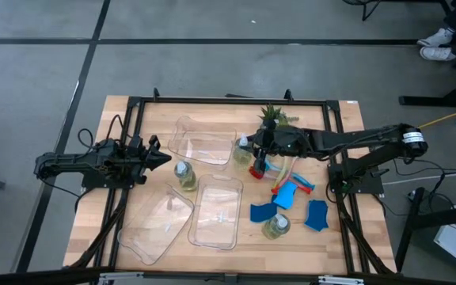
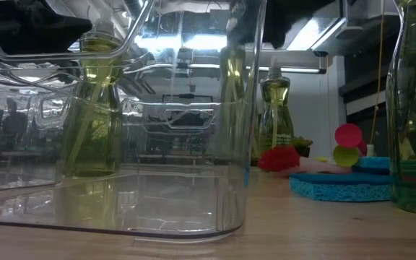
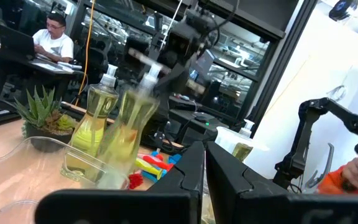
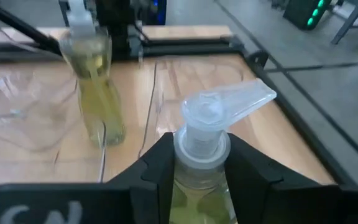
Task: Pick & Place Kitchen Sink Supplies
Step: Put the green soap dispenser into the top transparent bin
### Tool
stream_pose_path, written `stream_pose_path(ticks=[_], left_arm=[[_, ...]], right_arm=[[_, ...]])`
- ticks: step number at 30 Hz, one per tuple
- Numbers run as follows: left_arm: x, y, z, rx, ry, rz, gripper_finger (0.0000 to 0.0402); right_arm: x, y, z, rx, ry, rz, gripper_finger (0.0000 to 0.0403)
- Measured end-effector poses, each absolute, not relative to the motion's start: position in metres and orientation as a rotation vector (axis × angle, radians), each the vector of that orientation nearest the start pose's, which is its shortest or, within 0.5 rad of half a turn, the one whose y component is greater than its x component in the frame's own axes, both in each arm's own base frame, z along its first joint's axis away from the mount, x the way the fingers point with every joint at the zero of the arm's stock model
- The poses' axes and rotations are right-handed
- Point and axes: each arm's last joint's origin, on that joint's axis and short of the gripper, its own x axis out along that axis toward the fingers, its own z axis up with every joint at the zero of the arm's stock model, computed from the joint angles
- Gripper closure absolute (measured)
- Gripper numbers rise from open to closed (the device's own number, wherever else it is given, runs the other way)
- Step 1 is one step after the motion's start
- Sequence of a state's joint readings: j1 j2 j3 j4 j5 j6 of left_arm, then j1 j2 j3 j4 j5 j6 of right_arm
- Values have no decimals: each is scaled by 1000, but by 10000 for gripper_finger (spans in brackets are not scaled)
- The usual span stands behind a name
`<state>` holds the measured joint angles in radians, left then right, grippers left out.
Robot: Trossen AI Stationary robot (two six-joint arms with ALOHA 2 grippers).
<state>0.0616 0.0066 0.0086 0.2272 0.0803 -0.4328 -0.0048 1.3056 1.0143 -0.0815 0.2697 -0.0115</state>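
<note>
Pump bottle [image 1: 244, 150] of yellow-green liquid hangs just in front of the small potted plant [image 1: 273, 116], pinched at its neck between my right claw's [image 1: 258, 147] two fingers; in my right wrist view the white pump head [image 4: 219, 109] sits right above them. It is tilted in the air just beside the clear tray [image 1: 203, 141] that lies left of the plant, touching or nearly touching that tray's end wall. That tray holds nothing. Two more clear trays [image 1: 217, 211] lie farther from the plant, toward the table's front edge, also with nothing in them. A second pump bottle [image 1: 184, 175] stands on the wood between the three trays, and a third [image 1: 275, 226] stands near the front edge, among the flat blue sponge pieces [image 1: 317, 214]. The red, blue and yellow-green brushes [image 1: 285, 176] lie in a loose bunch between the plant and the sponges. Open wood remains along the table's [image 1: 101, 206] left side. My right arm stretches in low from the right, nearly level. My left claw [image 1: 162, 159] waits well left of the plant, pressed together on nothing.
</note>
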Motion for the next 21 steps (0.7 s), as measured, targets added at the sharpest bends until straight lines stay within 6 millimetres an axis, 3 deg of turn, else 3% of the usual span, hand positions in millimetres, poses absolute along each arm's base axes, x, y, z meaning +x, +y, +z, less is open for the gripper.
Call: stream_pose_path(ticks=[11, 16, 21], left_arm=[[95, 4, 188, -415, -221, -68, 391], [95, 4, 188, -415, -221, -68, 391], [95, 4, 188, -415, -221, -68, 391]], right_arm=[[288, -9, 379, -121, 342, -258, 290], [289, -11, 391, -147, 270, -264, 290], [301, -20, 389, -153, 236, -296, 290]])
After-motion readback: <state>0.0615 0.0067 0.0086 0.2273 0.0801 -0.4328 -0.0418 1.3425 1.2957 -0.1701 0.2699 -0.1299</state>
